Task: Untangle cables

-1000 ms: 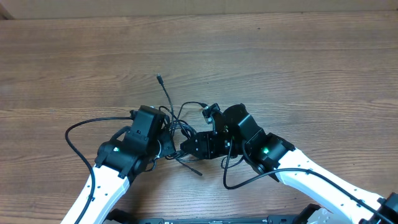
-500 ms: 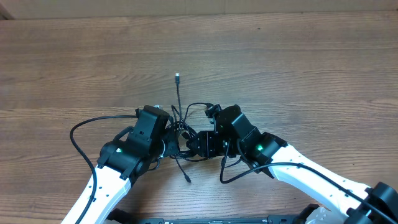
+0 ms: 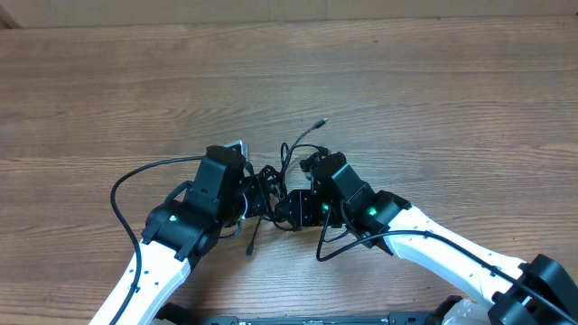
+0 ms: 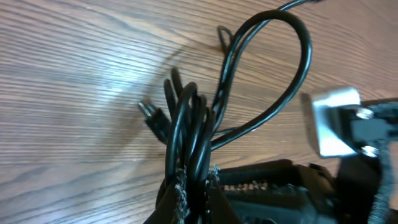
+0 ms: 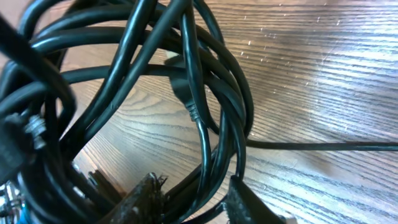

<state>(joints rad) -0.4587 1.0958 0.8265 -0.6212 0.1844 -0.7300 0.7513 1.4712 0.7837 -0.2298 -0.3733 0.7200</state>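
Note:
The cables are thin black cords bunched in a tangle between my two grippers at the table's front middle. One free end with a small plug sticks out to the upper right, and another end trails toward the front. My left gripper is shut on several strands; in the left wrist view the cables rise from its jaws, with a plug beside them. My right gripper holds the other side; in its wrist view cable loops pass between its fingers.
The wooden table stretches far behind and to both sides. A thicker black arm wire loops out left of the left arm. Another arm wire hangs in front of the right arm. The two grippers are very close together.
The free plug end has swung from pointing up-left to pointing up-right. The front trailing end has shifted left. The two grippers have drawn closer, bunching the tangle.

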